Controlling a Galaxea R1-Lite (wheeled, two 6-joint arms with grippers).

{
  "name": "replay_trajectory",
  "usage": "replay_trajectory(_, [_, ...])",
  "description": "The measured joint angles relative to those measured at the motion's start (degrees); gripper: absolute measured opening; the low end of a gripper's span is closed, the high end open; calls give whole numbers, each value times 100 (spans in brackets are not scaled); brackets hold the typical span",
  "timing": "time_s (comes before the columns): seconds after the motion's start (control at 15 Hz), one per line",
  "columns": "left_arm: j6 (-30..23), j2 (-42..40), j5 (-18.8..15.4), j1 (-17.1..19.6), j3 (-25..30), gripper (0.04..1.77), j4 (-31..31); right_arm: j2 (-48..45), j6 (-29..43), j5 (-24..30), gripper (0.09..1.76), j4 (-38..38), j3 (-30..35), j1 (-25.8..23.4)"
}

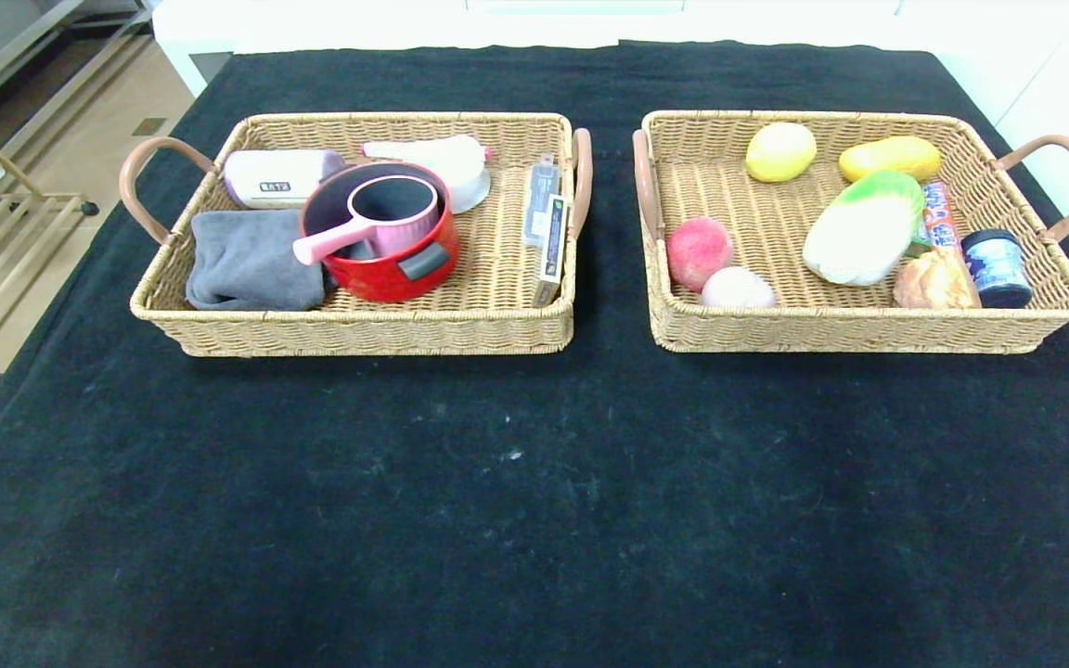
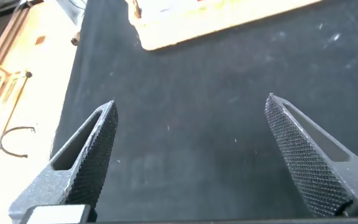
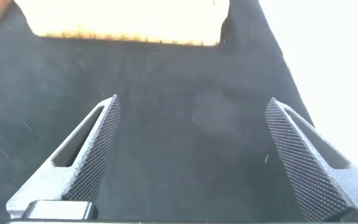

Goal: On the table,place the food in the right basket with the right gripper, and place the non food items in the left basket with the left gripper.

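Note:
On the black-clothed table [image 1: 497,482] the left basket [image 1: 358,329] holds the red pot [image 1: 395,264] with the pink saucepan [image 1: 377,223] inside it, and the green-and-cream box [image 1: 551,246] along its right wall. The right basket [image 1: 869,329] holds the napa cabbage [image 1: 864,227], the burger bun [image 1: 933,278] and the pale egg-shaped lump [image 1: 737,288]. Neither arm shows in the head view. My left gripper [image 2: 191,106] is open over bare cloth, short of the left basket [image 2: 229,25]. My right gripper [image 3: 192,106] is open over bare cloth, short of the right basket [image 3: 129,28].
A grey cloth [image 1: 251,260], a lilac case [image 1: 275,176] and a white item [image 1: 446,162] also lie in the left basket. A red peach [image 1: 697,250], two yellow fruits [image 1: 780,151], a snack packet [image 1: 935,213] and a dark jar [image 1: 997,267] lie in the right one.

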Motion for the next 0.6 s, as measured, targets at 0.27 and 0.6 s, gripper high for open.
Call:
replay_trajectory(0.27, [24, -71, 4, 0, 951, 172, -336, -23, 207, 223, 171, -106, 881, 2])
replay_trajectory(0.6, [-88, -82, 13, 0, 1141, 172, -341, -23, 308, 265, 171, 50, 1045, 2])
